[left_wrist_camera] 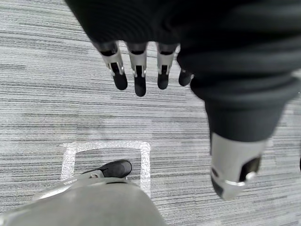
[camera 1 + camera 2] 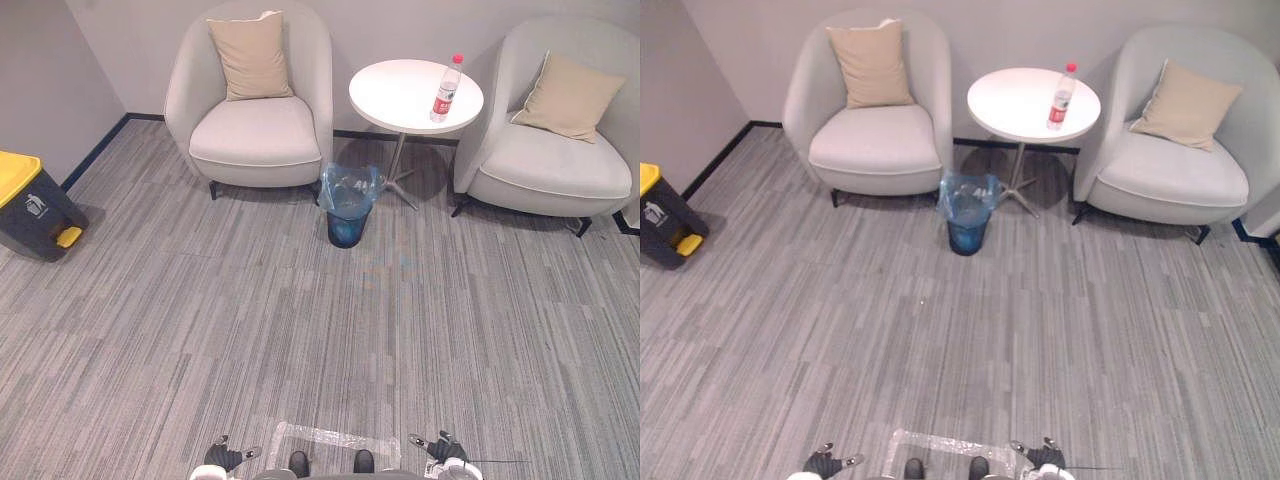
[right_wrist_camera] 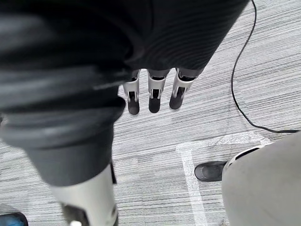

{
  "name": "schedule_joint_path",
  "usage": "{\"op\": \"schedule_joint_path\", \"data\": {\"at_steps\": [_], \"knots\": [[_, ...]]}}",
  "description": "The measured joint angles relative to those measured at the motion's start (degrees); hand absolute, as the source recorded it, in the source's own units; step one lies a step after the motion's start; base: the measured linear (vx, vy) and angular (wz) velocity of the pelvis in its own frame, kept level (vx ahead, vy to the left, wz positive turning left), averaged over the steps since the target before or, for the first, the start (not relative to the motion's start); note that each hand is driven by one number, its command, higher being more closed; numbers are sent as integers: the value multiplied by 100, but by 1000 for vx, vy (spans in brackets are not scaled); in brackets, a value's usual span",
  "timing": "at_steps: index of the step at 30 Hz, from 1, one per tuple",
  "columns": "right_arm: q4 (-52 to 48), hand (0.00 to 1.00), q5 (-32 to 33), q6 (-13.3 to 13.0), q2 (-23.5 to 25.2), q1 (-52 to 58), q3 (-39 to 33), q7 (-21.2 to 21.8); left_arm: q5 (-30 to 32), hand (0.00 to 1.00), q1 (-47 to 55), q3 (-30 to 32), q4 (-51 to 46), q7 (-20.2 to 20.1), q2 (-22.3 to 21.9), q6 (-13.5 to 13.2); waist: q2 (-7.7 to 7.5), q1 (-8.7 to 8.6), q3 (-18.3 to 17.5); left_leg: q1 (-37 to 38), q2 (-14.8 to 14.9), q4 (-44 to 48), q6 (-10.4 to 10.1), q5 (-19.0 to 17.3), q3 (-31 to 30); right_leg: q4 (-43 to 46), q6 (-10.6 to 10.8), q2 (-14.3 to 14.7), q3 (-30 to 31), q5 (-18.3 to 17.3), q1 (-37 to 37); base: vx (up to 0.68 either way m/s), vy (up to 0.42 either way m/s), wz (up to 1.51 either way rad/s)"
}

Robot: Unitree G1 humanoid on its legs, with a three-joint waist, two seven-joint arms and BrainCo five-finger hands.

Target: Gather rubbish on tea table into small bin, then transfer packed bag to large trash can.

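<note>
Grey striped carpet (image 2: 300,330) runs across the whole room. At the far wall stand two pale grey armchairs, one on the left (image 2: 255,140) and one on the right (image 2: 560,170). A round white tea table (image 2: 395,95) on a single metal stem stands between them. Far off to the left, against the wall, sits the large trash can (image 2: 35,205), dark grey with a yellow lid and a yellow pedal.

The small bin (image 2: 350,205), dark blue and lined with a clear bluish bag, stands on the carpet just beside the table's foot, on its near left side. Each chair has a beige cushion propped against its back, one on the left (image 2: 250,55) and one on the right (image 2: 570,95).

A clear plastic bottle (image 2: 447,90) with a red cap and red label stands upright on the right part of the tabletop, near its edge.

At the near edge, well apart from the furniture, the left hand (image 2: 225,457) and the right hand (image 2: 445,450) hang low over the carpet, fingers straight and empty.
</note>
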Motion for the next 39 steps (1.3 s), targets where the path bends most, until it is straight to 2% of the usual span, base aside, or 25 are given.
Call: {"op": "schedule_joint_path", "data": {"at_steps": [22, 30, 34, 36, 37, 38, 39], "knots": [[16, 0, -203, 51, 38, -27, 105, 7, 45, 0, -55, -155, 44, -25, 110, -1, -134, 5, 12, 15, -6, -56, 4, -6, 151, -58, -16, 5, 136, 11, -35, -3, -3, -3], [-54, 0, -213, 71, 36, -52, 136, 21, 43, 0, -109, -206, 44, -24, 137, 11, -129, 3, 78, -27, 90, 166, 3, -257, 753, 11, -96, 90, 638, 64, -265, -12, -17, -38], [-105, 0, -211, 81, 10, -92, 173, 45, 40, 0, -212, -262, 38, -17, 143, 28, -75, -47, 120, -283, 222, 658, -70, -540, 826, 489, -120, 68, 303, -250, -513, 46, -49, -7], [-105, 0, -201, 66, 6, -86, 174, 42, 41, 0, -280, -261, 37, -18, 143, 32, -69, -48, 130, -486, 336, 1215, -157, -788, 777, 644, -163, 67, 130, -406, -497, 73, -76, 28], [-94, 0, -193, 55, 5, -85, 178, 40, 42, 0, -327, -256, 18, -21, 159, 32, -104, -43, 148, -724, 425, 1842, -320, -939, 787, 631, -225, 63, 79, -510, -442, 59, -108, 32], [-85, 0, -172, 52, 10, -85, 190, 40, 41, 0, -347, -241, -27, -22, 174, 33, -133, -36, 194, -915, 497, 2395, -392, -999, 825, 605, -234, 55, 46, -551, -344, 64, -119, 30], [-87, 0, -144, 50, 4, -84, 202, 36, 40, 0, -341, -169, -118, -21, 171, 33, -129, -18, 257, -1220, 636, 3270, -378, -1012, 872, 609, -268, 54, 28, -551, -199, 121, -121, 8]]}}
